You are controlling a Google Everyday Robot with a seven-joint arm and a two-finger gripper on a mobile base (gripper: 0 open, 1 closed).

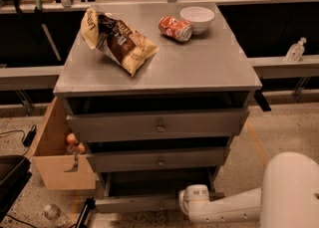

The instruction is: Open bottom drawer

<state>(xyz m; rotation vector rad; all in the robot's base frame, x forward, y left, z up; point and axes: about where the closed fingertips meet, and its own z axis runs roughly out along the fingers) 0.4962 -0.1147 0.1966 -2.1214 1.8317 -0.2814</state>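
We find the end effector [188, 200] at the foot of the cabinet, at the tip of the white arm [234, 206] that reaches in from the right. Its rounded white end sits against the right part of the front panel of the bottom drawer [133, 204]. The end effector is shut, but we cannot tell whether it has hold of anything.

The bottom drawer lies directly to the left of the end effector. Its front stands forward of the cabinet body, with a dark gap showing behind and above the panel.

Just above the end effector is the middle drawer [159, 160], and above that the top drawer [158, 125], the widest front. Each carries a small centre knob and also stands somewhat forward.

Well above the end effector is the grey surface [209, 67]. On it a chip bag [119, 40] lies up and to the left. A red can [175, 28] lies on its side nearly straight above, just beside a white bowl [197, 19].

Left of the end effector, beside the cabinet, a cardboard box [55, 165] stands on the floor with round fruit-like items [73, 140] inside. A plastic bottle [52, 214] lies on the floor far to the lower left.
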